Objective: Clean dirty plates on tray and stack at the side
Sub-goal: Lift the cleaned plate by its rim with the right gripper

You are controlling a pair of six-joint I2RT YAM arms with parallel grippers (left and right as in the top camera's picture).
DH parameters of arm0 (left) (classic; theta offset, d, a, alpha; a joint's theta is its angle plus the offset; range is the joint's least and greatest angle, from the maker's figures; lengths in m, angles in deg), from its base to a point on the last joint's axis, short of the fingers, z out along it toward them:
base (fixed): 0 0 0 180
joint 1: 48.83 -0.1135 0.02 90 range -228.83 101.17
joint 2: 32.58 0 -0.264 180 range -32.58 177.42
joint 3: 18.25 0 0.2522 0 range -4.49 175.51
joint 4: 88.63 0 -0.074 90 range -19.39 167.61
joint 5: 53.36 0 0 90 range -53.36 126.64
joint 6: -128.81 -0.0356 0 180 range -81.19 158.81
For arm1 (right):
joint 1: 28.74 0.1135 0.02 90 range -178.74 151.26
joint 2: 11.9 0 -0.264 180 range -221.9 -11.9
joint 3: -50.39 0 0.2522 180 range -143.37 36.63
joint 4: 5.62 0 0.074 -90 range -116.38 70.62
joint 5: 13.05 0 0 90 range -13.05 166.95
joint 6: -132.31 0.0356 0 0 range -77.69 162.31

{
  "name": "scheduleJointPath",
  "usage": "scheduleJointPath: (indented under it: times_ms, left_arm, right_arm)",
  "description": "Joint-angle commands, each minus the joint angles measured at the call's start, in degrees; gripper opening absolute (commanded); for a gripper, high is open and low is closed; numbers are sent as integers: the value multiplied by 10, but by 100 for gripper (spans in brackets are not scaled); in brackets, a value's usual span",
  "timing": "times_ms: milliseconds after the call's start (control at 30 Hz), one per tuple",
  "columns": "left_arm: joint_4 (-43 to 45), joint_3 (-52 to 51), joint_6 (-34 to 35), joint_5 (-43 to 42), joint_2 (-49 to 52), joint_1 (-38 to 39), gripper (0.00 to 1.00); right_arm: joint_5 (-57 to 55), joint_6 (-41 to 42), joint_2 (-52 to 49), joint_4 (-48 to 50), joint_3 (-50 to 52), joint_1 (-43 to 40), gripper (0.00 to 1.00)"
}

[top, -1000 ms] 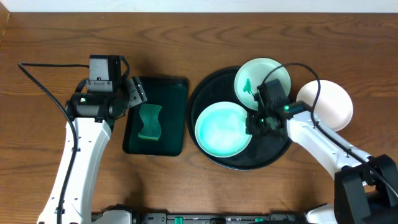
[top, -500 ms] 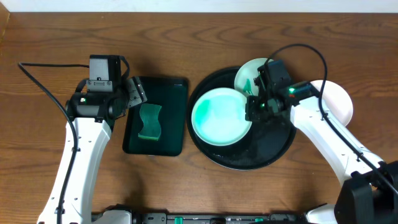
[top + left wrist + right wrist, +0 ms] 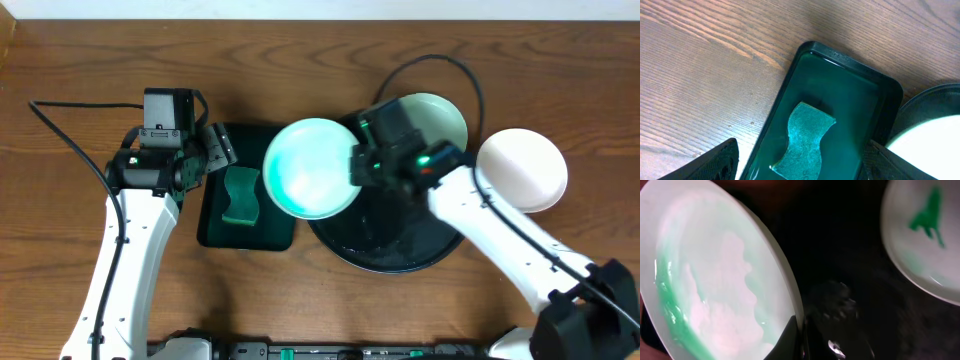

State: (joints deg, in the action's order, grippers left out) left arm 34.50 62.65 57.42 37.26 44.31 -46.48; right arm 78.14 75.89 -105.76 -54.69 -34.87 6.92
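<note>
My right gripper (image 3: 358, 168) is shut on the rim of a pale mint plate (image 3: 311, 182) and holds it up over the left edge of the round black tray (image 3: 385, 255) and the green tray's right edge; it fills the left of the right wrist view (image 3: 715, 290). A second plate with a green smear (image 3: 440, 115) lies at the tray's back; the right wrist view shows it (image 3: 925, 245) too. A third white plate (image 3: 522, 168) sits on the table right of the tray. My left gripper (image 3: 800, 165) is open above the green sponge (image 3: 805, 140).
A rectangular dark green tray (image 3: 250, 225) holds the sponge (image 3: 240, 195), left of the black tray. My left arm runs down the left side of the wooden table (image 3: 80, 60). Cables arch over both arms.
My right gripper has carried the mint plate up and to the left, from the tray's middle to over its left edge. The left arm has not moved.
</note>
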Motion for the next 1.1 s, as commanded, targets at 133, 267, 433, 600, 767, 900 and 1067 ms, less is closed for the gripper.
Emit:
scheduleJointPath:
  times_ms: [133,267,433,600,767,900,1067]
  left_arm:
    - [-1,9,1,7,0,-2,80]
    - [-1,9,1,7,0,-2,80]
    - [-1,9,1,7,0,-2,80]
    - [-1,9,1,7,0,-2,80]
    - [-1,9,1,7,0,-2,80]
    - [-1,9,1,7,0,-2,80]
    - [-1,9,1,7,0,-2,80]
  right_arm:
    - [-104,37,-67,80,-13,59,1]
    - [-115,19,-113,142,-13,75,1]
    - [-155,-8,-126,180,-13,90,1]
    - [-164,-53,-125,212,-13,98,1]
    - [-187,-81,-125,218,-13,98,1]
    - [-209,-108,-125,229,-14,98,1]
    - [-211,-140,-125,231,-33,100,1]
